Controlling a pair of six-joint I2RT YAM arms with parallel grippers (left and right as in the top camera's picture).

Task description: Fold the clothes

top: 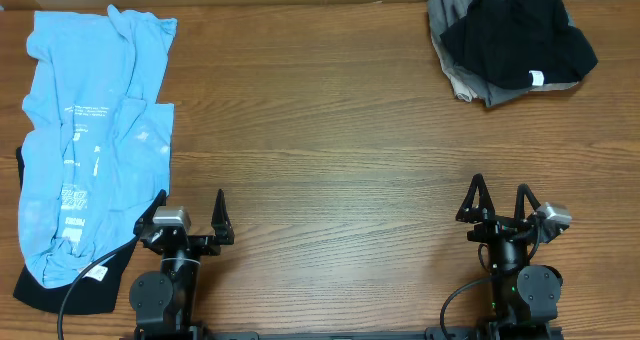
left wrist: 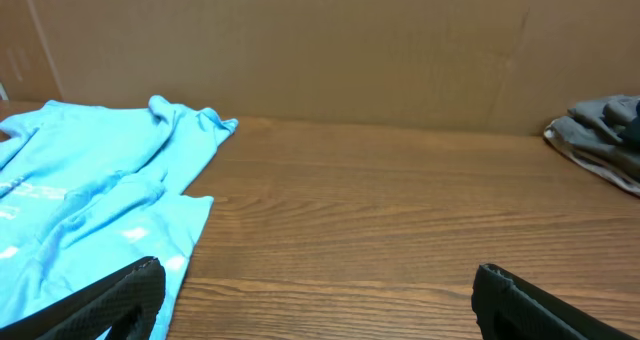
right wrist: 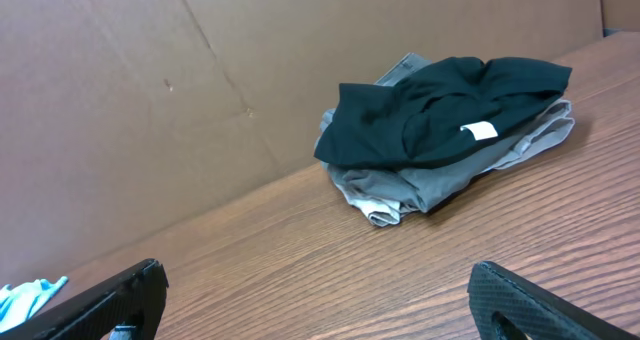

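A light blue T-shirt (top: 95,130) with white lettering lies crumpled along the table's left side; it also shows in the left wrist view (left wrist: 90,200). A black garment (top: 70,285) peeks out under its near end. A pile with a black garment (top: 515,40) on a grey one (top: 455,20) sits at the far right, also in the right wrist view (right wrist: 445,110). My left gripper (top: 190,212) is open and empty beside the blue shirt's near right edge, jaws wide (left wrist: 315,290). My right gripper (top: 498,198) is open and empty, well short of the pile, jaws wide (right wrist: 315,290).
A brown cardboard wall (left wrist: 320,50) stands along the table's far edge. The wooden table (top: 320,140) stretches bare between the two garment groups. The pile also shows at the right edge of the left wrist view (left wrist: 600,140).
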